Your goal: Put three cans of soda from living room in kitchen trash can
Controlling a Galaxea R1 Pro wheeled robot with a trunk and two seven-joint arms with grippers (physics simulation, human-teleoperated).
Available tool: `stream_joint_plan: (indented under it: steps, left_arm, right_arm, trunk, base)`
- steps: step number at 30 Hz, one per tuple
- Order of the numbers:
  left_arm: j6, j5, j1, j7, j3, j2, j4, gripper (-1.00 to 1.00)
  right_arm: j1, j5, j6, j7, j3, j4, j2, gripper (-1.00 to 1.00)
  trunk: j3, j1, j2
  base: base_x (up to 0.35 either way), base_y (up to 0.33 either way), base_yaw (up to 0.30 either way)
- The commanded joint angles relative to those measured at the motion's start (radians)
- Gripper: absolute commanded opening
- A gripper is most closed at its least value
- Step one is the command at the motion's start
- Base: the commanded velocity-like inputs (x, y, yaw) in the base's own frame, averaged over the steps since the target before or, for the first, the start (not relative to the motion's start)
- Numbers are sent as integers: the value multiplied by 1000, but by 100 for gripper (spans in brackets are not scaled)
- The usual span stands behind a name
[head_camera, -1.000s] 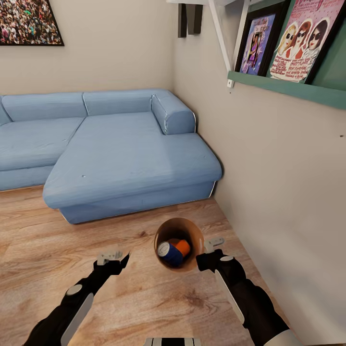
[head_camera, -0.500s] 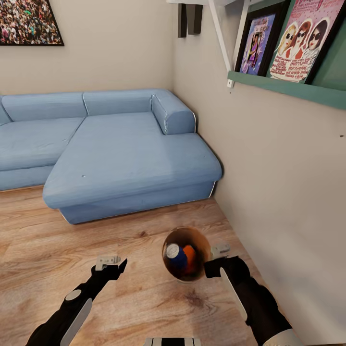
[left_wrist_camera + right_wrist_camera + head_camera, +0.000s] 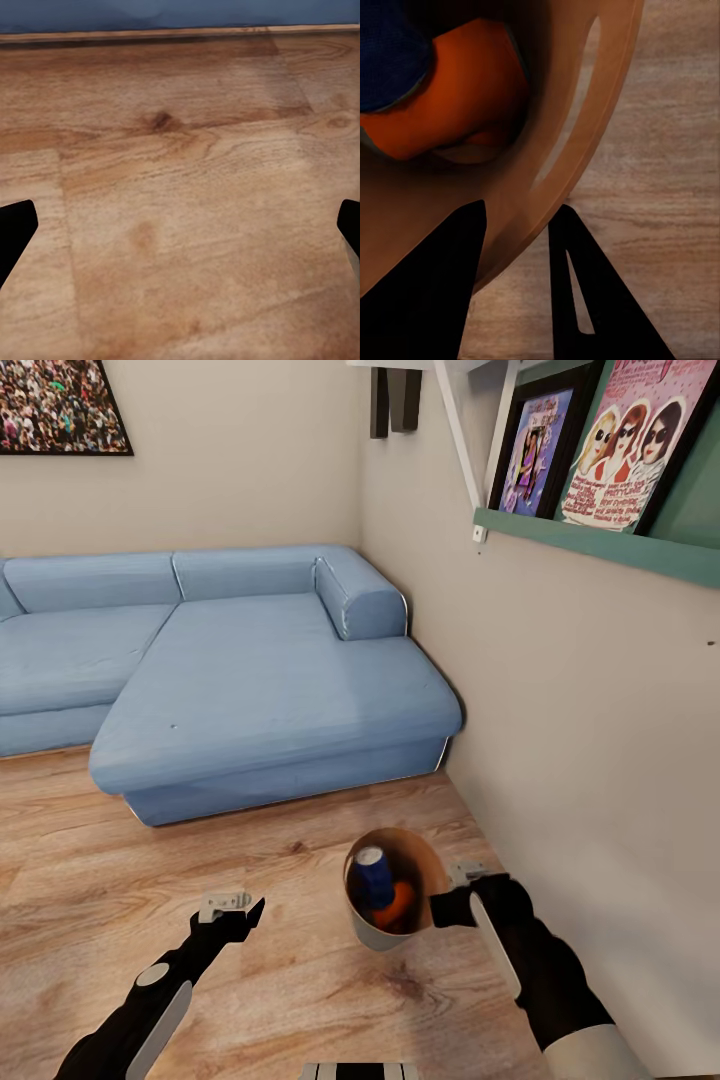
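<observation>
- The right gripper pinches the rim of the trash can, one finger inside the wall and one outside (clearest in the right wrist view), low and right of centre in the head view.
- Inside sit a dark blue can and an orange can.
- The left gripper, lower left, is spread wide over the wooden floor, holding nothing.
- A light-blue sofa fills the middle left.
</observation>
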Motion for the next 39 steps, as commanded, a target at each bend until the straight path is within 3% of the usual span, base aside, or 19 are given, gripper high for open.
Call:
stream_joint_plan:
  steps: [1,19,28,35,39]
  left_arm:
    - [0,0,0,0,0,0,0,100]
    - [0,-1,0,0,0,0,0,100]
    - [0,0,0,0,0,-1,12,100]
    - [-14,-1,0,-1,0,-2,19,100]
    - [-22,-1,0,-1,0,-2,20,100]
  right_arm:
    - [-2,-15,1,10,-2,-1,0,-100]
    - [-4,-12,1,20,-1,8,1,-100]
    - [-4,-11,1,15,1,15,1,-100]
    - [-4,-10,1,14,5,16,3,-100]
    - [-4,-9,1,14,7,16,3,-100]
  trunk:
    - [0,0,0]
    - [0,0,0]
    - [-28,34,-63]
    - [-28,34,-63]
    - [-42,45,-81]
  base:
    - [0,0,0]
    - [0,0,0]
    - [0,0,0]
    - [0,0,0]
    - [0,0,0]
